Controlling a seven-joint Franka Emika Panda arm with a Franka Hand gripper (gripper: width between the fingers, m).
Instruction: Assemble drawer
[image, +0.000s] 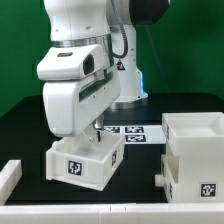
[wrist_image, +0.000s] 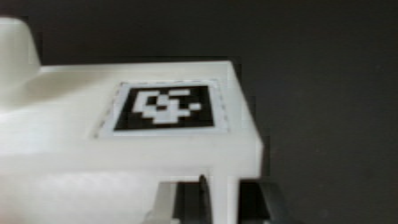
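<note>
The gripper is low over a small white tray, and its fingers reach down at the rim of the tray. In the wrist view a dark finger is seen just beside the tray wall that carries the square tag. I judge that the jaws are narrow and hold the wall adjoining this one, but the contact itself is not fully shown, so this is a judgement.

I take the large casing as the landmark. The tray with the gripper stands near it on the exterior view's left, with a gap of black table between them; they are apart. The marker board lies behind that gap, farther from the camera than the casing. Another white part lies well apart from the casing, at the far left edge of the exterior view.

The step in hand seems to be the carrying of the first tray. The next move calls for bringing the tray to the casing, with its side aligned to the opening, and sliding it straight in without tilting.
</note>
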